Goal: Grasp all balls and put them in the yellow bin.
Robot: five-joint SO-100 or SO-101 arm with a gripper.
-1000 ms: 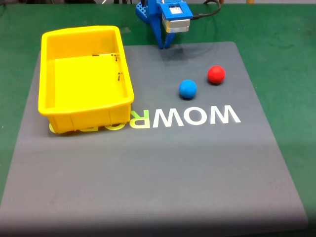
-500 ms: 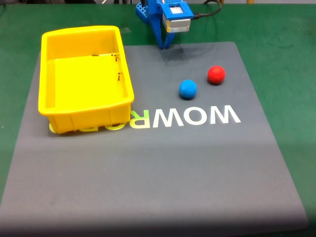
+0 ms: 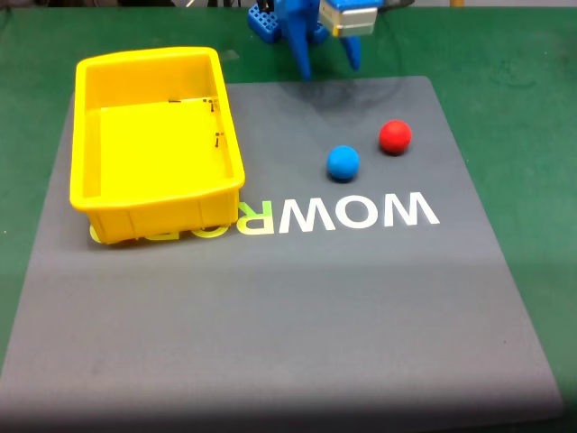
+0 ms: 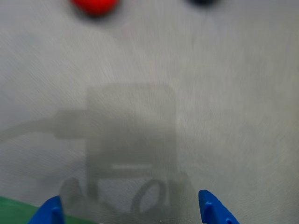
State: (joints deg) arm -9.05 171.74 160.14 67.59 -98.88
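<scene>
In the fixed view the blue ball (image 3: 343, 162) and the red ball (image 3: 395, 136) rest on the grey mat, close together right of centre. The yellow bin (image 3: 86, 135) stands empty at the mat's left. My blue gripper (image 3: 326, 61) hangs open over the mat's far edge, well behind both balls, holding nothing. In the wrist view the gripper (image 4: 131, 212) shows as two blue tips spread wide at the bottom. The red ball (image 4: 95, 5) is cut by the top edge, and a dark sliver beside it, the blue ball (image 4: 203, 2), barely shows.
The grey mat (image 3: 297, 307) carries white and yellow-green "WOWROBO" lettering (image 3: 361, 213) and lies on a green table (image 3: 523, 108). A blue brick-like base (image 3: 263, 20) sits behind the gripper.
The gripper has opened its fingers and shifted slightly up and to the right in the fixed view. Balls and bin have not moved.
</scene>
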